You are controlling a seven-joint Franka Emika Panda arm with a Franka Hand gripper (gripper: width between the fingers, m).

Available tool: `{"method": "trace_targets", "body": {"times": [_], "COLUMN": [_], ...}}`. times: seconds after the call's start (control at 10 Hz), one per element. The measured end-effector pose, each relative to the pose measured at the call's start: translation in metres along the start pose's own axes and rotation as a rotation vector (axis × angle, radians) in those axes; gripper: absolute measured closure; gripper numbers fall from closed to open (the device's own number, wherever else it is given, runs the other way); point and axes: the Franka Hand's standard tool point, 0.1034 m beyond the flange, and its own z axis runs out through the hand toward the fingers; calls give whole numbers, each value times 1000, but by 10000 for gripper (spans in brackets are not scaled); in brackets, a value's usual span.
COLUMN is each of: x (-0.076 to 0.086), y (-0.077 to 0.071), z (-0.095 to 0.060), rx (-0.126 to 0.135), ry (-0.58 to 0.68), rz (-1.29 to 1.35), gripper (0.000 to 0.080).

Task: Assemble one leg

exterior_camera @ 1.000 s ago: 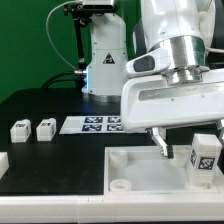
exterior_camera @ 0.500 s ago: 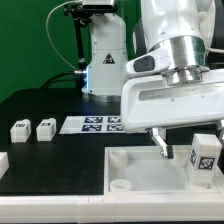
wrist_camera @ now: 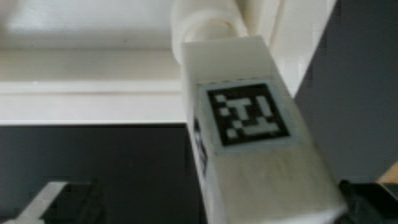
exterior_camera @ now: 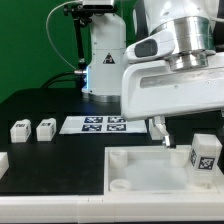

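Leg (exterior_camera: 204, 156): upright at the panel's (exterior_camera: 130, 158) corner, exterior view's right, tag outward; apparently seated in its socket. Hand (exterior_camera: 183, 128): released, fingers spread, above the leg, likely clearing it. Spares (exterior_camera: 20, 129) wait on desk (exterior_camera: 60, 105).

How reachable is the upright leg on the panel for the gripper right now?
Probably yes: the leg stands uncovered, and the gripper hangs beside it above the panel, nothing between them.
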Motion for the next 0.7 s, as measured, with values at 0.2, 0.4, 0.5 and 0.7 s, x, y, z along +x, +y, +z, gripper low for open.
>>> {"method": "trace_targets", "body": {"times": [0.2, 0.4, 0.5, 0.7], "x": [1, 2, 8, 6], "y": [-2, -9, -8, 7], "z": [2, 1, 2, 10], "rx": [20, 38, 44, 38], "ry": [-208, -398, -432, -367], "rz": [12, 31, 28, 4], "gripper": [151, 151, 151, 151]}}
